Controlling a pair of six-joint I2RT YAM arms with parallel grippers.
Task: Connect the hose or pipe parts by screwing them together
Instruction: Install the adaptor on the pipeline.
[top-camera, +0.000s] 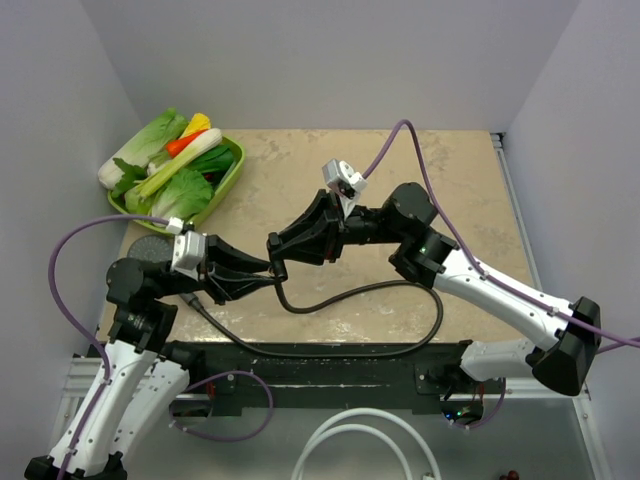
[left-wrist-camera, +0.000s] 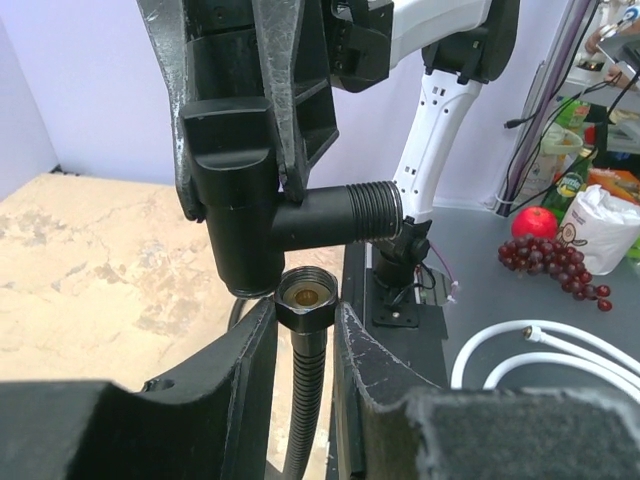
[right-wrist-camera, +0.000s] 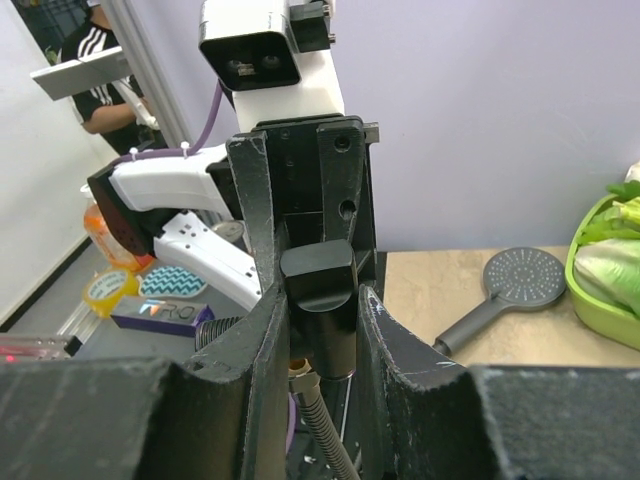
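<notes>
Left gripper (top-camera: 269, 270) is clamping narrowly on the dark hose's end nut (left-wrist-camera: 305, 296), holding that end upright. Right gripper (top-camera: 277, 244) is pinching the black T-fitting (left-wrist-camera: 250, 200) just above, with its lower port facing down to one side of the nut. The axes are not yet aligned. The hose is trailing in a loop across the table (top-camera: 450, 180) toward the near edge, leaving open room around both wrists. The shower head (right-wrist-camera: 525, 275) is lying well apart, beside the green tray (top-camera: 232, 170).

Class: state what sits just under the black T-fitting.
Under the black T-fitting, off to one side, sits the hose end nut, open end up, gripped by the left end effector. The fitting's lower opening cannot be seen.
</notes>
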